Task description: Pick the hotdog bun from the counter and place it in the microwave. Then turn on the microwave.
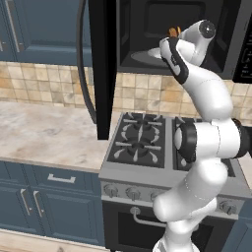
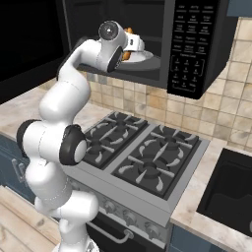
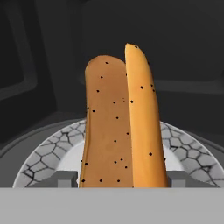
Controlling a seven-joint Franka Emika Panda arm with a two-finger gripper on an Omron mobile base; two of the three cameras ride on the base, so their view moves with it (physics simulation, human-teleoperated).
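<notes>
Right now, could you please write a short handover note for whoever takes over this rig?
Tool: shut on the hotdog bun, reaching inside the microwave through its open door.
Bun: held just over the plate on the microwave floor; whether it touches the plate I cannot tell.
Done: bun picked up and carried into the microwave.
Left: release the bun, withdraw the arm, close the door, press start on the keypad.

Speckled hotdog bun [image 3: 120, 127] over plate, inside open microwave [image 2: 194, 44]
</notes>
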